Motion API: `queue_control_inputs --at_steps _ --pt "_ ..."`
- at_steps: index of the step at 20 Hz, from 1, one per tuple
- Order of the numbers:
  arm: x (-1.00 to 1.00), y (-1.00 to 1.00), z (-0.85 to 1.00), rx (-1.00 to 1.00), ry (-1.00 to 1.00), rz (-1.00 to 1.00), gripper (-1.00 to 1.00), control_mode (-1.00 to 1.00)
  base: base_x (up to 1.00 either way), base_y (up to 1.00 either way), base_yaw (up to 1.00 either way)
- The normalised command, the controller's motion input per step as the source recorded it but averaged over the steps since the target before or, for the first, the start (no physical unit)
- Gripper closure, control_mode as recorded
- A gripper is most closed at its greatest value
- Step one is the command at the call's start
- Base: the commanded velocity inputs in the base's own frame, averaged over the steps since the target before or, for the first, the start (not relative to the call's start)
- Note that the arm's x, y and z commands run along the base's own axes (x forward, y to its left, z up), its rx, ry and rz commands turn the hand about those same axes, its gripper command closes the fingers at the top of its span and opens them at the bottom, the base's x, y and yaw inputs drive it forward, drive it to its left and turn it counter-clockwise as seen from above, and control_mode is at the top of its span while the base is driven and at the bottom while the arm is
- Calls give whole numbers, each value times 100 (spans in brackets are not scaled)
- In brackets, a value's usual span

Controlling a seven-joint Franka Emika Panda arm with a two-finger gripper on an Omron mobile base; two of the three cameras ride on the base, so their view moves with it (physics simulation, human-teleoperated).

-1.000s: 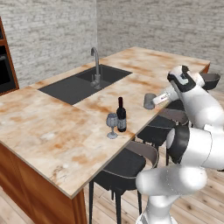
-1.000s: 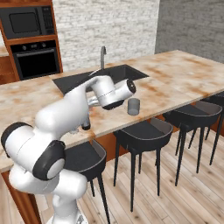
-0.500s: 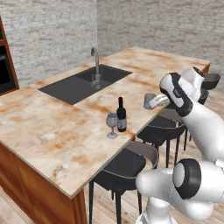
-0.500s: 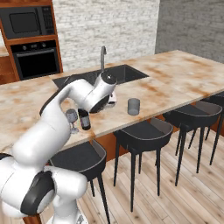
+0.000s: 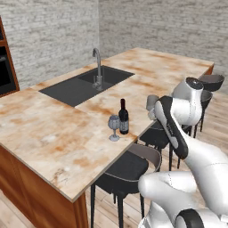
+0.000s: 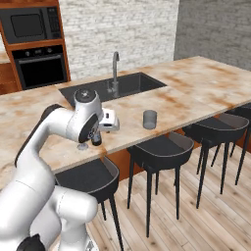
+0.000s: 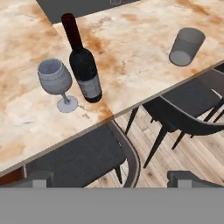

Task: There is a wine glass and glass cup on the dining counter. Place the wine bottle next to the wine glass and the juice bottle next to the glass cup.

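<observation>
The wine bottle (image 7: 84,65) stands upright just beside the wine glass (image 7: 56,83) near the counter (image 5: 53,138) edge, so that half of the task looks done. The cup (image 7: 187,46) sits alone further along the same edge, and no juice bottle can be seen. The gripper (image 6: 109,121) hangs over the edge between the two, its jaws spread wide and holding nothing.

The step in hand is judged to be pulling away to fetch the juice bottle (wherever it stands). To do it well, the arm should lift clear before swinging, since the bottle and glass are tall, close together and easy to tip.

Both glasses sit close to the counter's front edge, with stools (image 5: 129,167) right below, so a knock outward would send them to the floor. The counter is bare between the cup and the sink (image 5: 84,84), and that room suits setting the juice bottle down from the inner side.
</observation>
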Motion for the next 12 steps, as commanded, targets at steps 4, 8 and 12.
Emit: queue_control_inputs --at_steps 4,8,12 --pt "-29 2 -3 -1 -9 -26 -100 -100 0 0 0" --pt "-33 0 1 0 -19 -21 -100 -100 0 0 0" --pt "-38 0 4 0 -21 -17 -100 -100 0 0 0"
